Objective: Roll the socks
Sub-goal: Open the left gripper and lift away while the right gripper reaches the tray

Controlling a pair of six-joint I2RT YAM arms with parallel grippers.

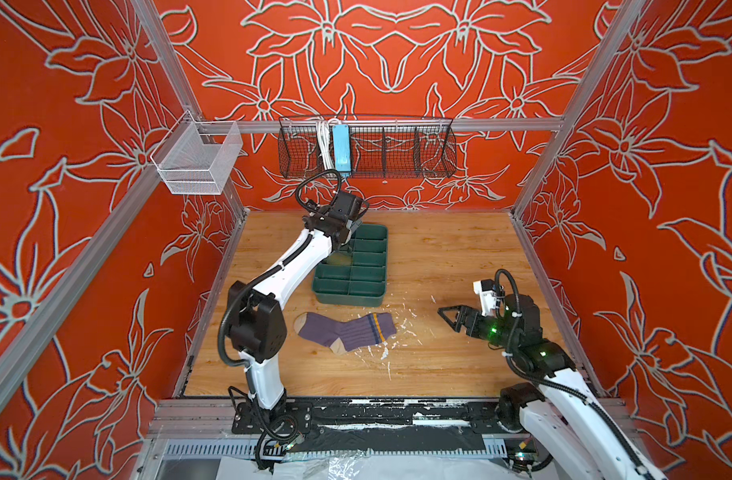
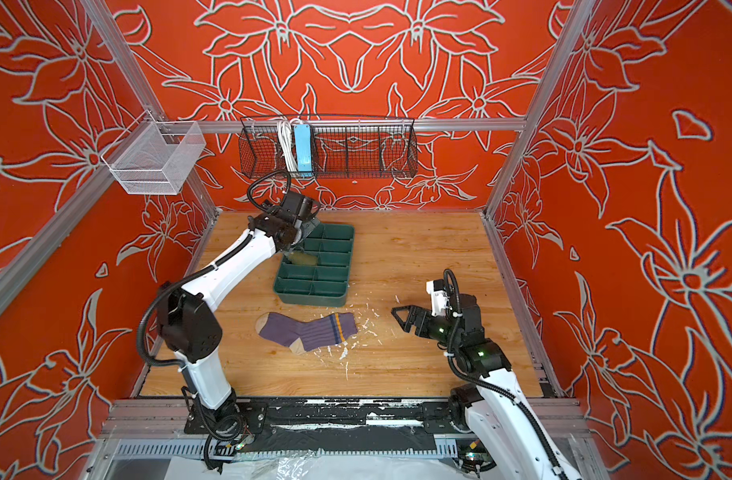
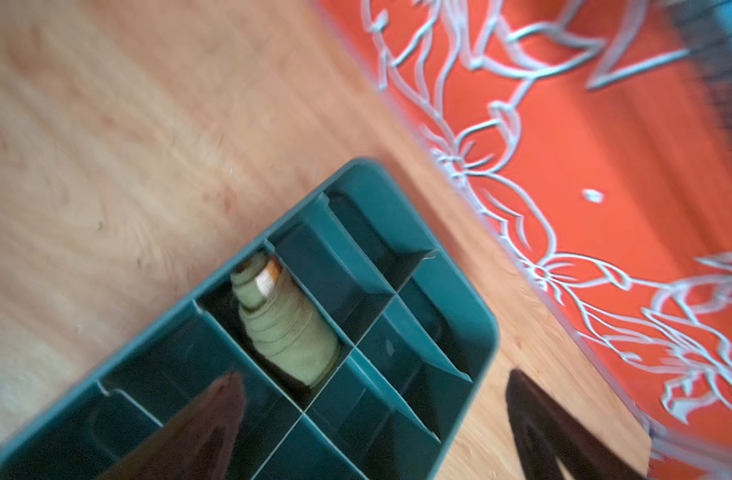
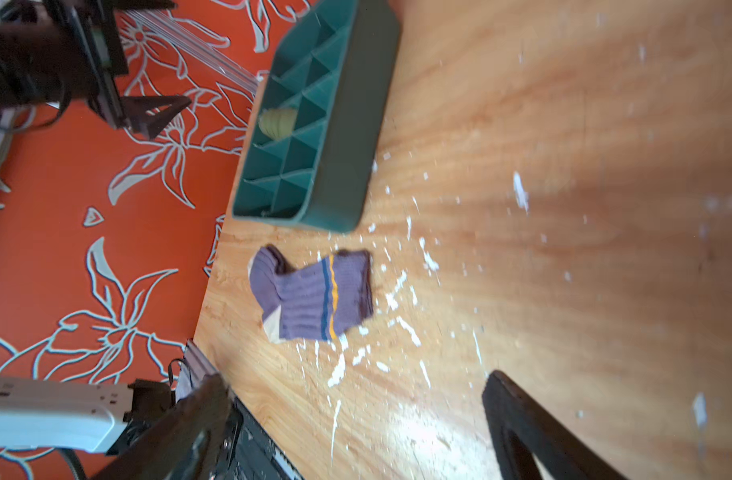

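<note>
The purple sock (image 1: pixel 345 332) lies flat and unrolled on the worktop (image 1: pixel 439 249), left of its middle and toward the front edge, toe pointing to the left edge. Nearer the right edge, the right gripper (image 4: pixel 356 378) hangs empty with jaws wide, well apart from that sock. Just behind the sock sits the green tray (image 1: pixel 347 298). The olive sock (image 3: pixel 285 328) lies rolled in a middle compartment of the tray's left column. Above the tray's far end, the left gripper (image 3: pixel 376 374) is spread wide, holding nothing.
</note>
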